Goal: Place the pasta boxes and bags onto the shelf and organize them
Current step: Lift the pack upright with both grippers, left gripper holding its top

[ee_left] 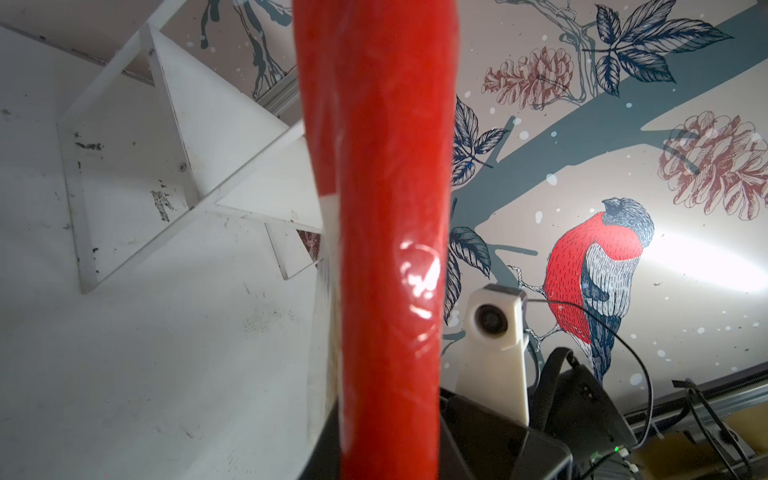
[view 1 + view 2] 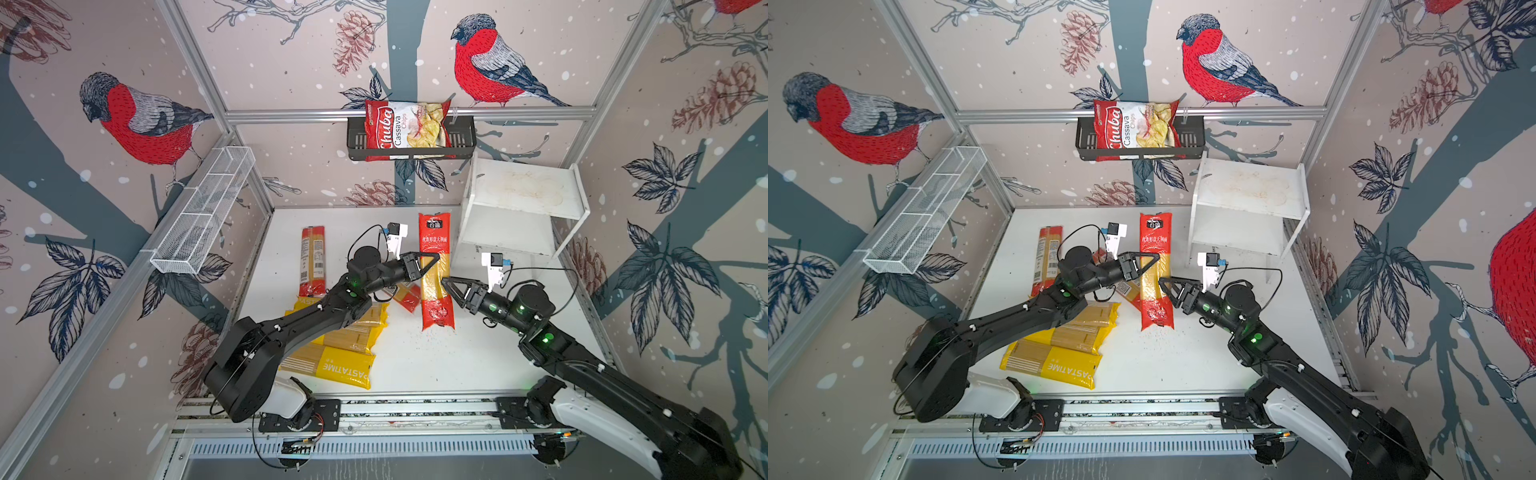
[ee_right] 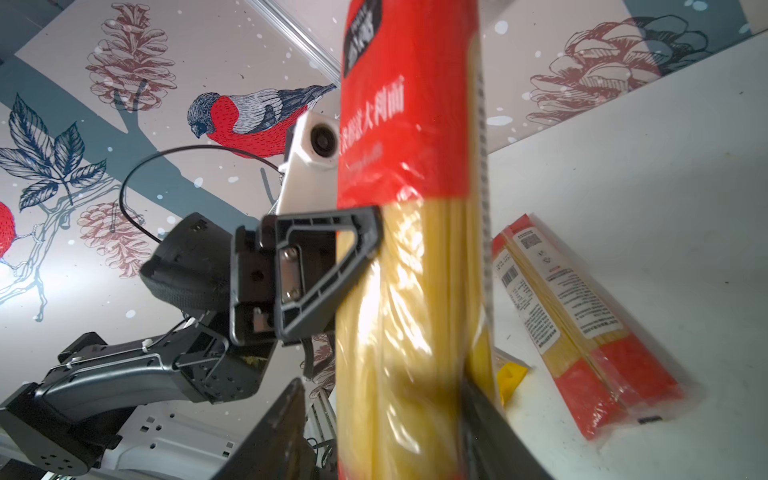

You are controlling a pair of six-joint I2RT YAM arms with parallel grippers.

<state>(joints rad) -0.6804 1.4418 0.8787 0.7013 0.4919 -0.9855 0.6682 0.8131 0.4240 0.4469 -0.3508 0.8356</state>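
A red pasta packet with a clear middle window hangs above the table, left of the white shelf. My left gripper is shut on its window part, as the right wrist view shows of the left gripper. My right gripper stands open around the packet, one finger touching it, the other apart. The packet runs down the middle of the left wrist view. A second red packet lies on the table. Yellow packets are stacked under the left arm.
A third red packet pokes out beneath the left arm. A chips bag sits in a black wall basket above the shelf. A white wire basket hangs on the left wall. Crumbs dot the table.
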